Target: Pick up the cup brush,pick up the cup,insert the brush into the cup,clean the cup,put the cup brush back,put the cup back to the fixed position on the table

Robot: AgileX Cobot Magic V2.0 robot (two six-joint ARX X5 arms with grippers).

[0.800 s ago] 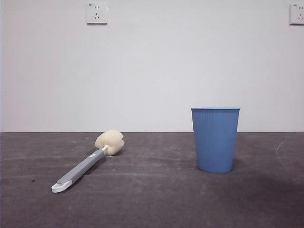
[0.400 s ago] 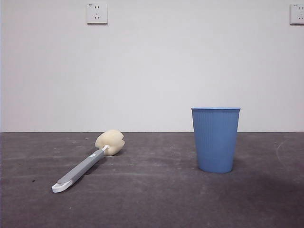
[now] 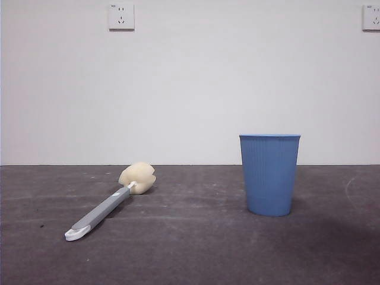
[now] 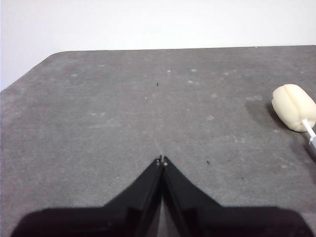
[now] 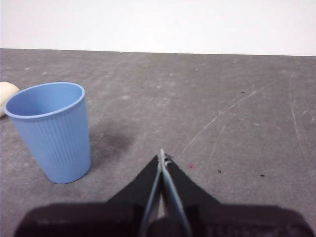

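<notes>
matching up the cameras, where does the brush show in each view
Front view: brush lies on the table at lower left, sponge head farther back.
Left wrist view: only its sponge head and a bit of handle, at the right edge.
Right wrist view: a cream sliver at the left edge.
Shared landmark: the sponge head.

I note the tapered plastic cup [image 3: 269, 174] as mid-blue with fine vertical ribbing under a smooth blue rim band. The long slim cup brush [image 3: 110, 202] shows a grey handle, white looped end, cream-yellow sponge head. The matte flat table [image 3: 196, 249] reads dark grey with pale scuffs.
</notes>
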